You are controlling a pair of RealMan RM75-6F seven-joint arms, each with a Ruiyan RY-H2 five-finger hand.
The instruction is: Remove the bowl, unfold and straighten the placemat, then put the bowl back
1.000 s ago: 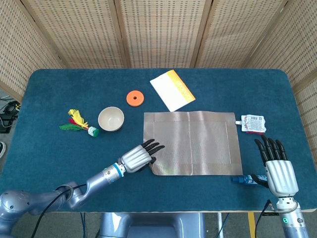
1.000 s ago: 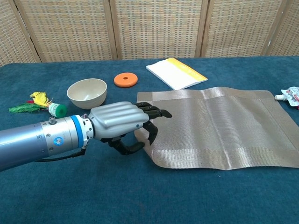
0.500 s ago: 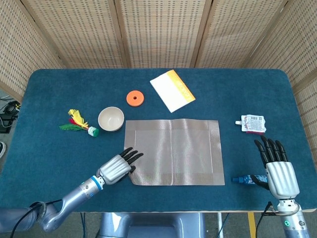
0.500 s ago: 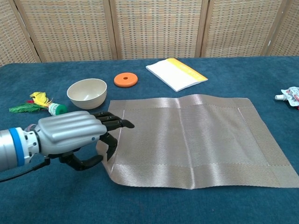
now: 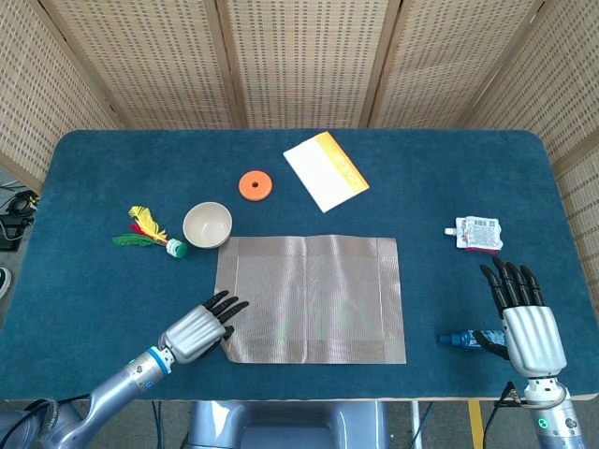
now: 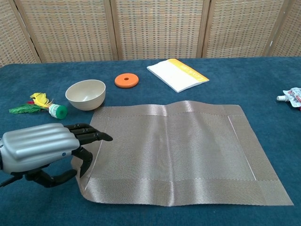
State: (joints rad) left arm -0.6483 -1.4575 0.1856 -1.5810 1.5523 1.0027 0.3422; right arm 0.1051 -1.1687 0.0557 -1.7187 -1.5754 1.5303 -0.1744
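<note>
The silver-grey woven placemat (image 5: pixel 314 299) (image 6: pixel 174 150) lies unfolded and nearly flat at the table's front centre, with slight ripples along its far edge. My left hand (image 5: pixel 195 332) (image 6: pixel 44 153) pinches the mat's near-left corner, fingers on top and thumb beneath. The cream bowl (image 5: pixel 208 224) (image 6: pixel 85 94) stands upright on the blue cloth, just off the mat's far-left corner. At the front right, my right hand (image 5: pixel 524 323) rests with fingers spread and holds nothing; the chest view does not show it.
A feathered shuttlecock (image 5: pixel 150 232) (image 6: pixel 42 107) lies left of the bowl. An orange disc (image 5: pixel 254 184) (image 6: pixel 126 80) and a white-and-yellow booklet (image 5: pixel 326 170) (image 6: pixel 178 74) sit behind the mat. A sachet (image 5: pixel 478 233) (image 6: pixel 291 96) lies at the right, and a small blue object (image 5: pixel 460 340) beside my right hand.
My left hand has drawn back toward the front left, dragging the placemat leftward and nearer the front edge. The mat now reaches close to the bowl. My right hand has stayed still.
</note>
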